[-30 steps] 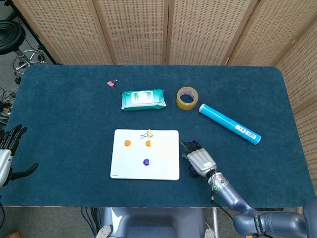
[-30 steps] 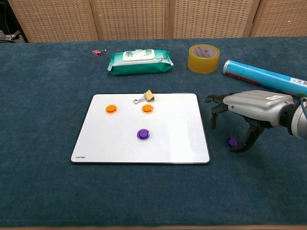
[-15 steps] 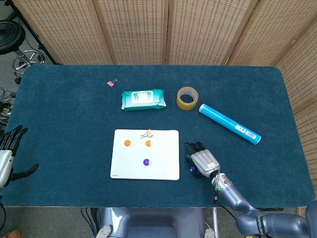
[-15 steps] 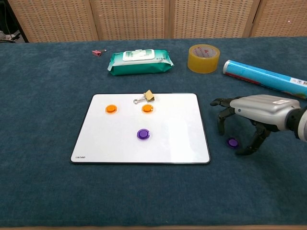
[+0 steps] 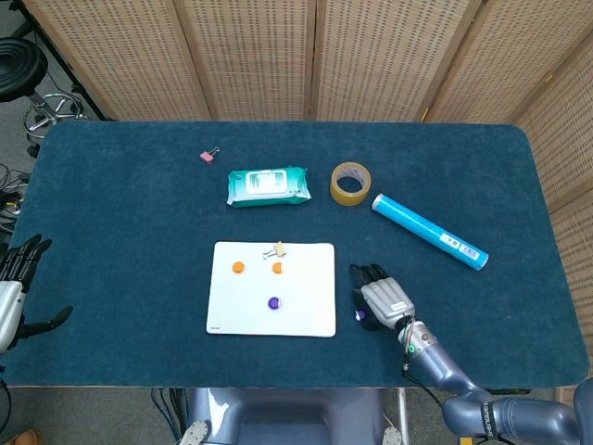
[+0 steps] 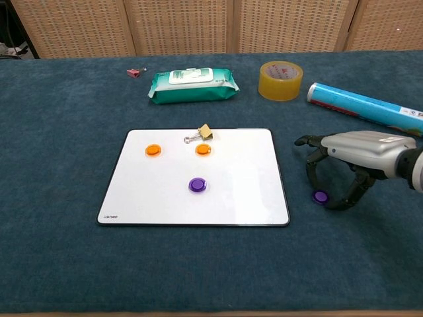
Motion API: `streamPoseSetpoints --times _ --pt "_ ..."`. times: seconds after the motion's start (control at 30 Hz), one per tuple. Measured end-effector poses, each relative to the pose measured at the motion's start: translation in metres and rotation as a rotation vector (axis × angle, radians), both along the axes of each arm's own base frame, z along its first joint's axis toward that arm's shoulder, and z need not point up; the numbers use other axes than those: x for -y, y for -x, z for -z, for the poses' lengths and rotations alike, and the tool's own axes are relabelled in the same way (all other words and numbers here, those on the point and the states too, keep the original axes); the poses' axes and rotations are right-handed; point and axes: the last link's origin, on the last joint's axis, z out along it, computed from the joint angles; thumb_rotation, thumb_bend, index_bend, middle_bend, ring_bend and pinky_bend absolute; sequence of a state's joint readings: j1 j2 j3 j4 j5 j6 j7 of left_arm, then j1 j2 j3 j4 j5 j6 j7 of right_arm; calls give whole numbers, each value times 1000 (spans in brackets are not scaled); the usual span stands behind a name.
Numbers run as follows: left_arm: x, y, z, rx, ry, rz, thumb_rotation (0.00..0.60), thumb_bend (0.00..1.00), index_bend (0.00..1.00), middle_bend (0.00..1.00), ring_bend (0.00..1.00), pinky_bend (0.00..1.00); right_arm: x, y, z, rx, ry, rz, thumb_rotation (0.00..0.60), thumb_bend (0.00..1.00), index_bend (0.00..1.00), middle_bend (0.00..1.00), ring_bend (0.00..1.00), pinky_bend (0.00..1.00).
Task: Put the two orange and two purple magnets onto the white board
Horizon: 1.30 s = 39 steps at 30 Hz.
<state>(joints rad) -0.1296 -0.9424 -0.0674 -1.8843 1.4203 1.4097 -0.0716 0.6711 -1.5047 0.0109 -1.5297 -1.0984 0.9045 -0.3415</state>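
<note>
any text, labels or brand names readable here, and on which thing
White board: small dark print at its near left corner, too small to read.
Green wet-wipe pack: white label on top, print blurred.
Yellow tape roll: red mark on the inner core, not legible.
Blue tube: white label near its right end, print too small.
Nothing can be read with certainty.

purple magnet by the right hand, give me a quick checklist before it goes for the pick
1. Last purple magnet lies on the cloth beside the white board, not on it: ok.
2. Right hand is over the magnet, fingers arched either side of it: ok.
3. Fingers touch the magnet: cannot tell.
4. Free space on the board for it: ok.
5. Two orange magnets and one purple magnet are on the board: ok.
6. Left hand is at the far table edge, holding nothing: ok.
</note>
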Motion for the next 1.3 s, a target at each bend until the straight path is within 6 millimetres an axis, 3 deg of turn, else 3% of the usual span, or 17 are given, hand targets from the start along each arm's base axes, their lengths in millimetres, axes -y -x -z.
streamPoseSetpoints --times 0.1,0.53,0.83,1.07,1.3 --pt "0 0 0 -1 0 -1 600 198 15 0 0 0 0 0 0 5 1 2 600 388 509 0 0 0" --pt "0 0 0 1 -2 -2 600 197 16 0 0 0 -2 -1 4 18 -8 11 600 493 565 0 0 0" --pt "0 0 -1 3 -2 -3 600 198 15 0 0 0 0 -11 0 48 9 -6 600 498 578 0 0 0" --pt "1 0 -1 6 -1 -1 600 198 15 0 0 0 6 -38 -2 86 18 -54 600 514 583 0 0 0" --pt "1 0 -3 14 -2 -1 600 198 16 0 0 0 12 -85 9 125 -6 -117 600 540 582 0 0 0"
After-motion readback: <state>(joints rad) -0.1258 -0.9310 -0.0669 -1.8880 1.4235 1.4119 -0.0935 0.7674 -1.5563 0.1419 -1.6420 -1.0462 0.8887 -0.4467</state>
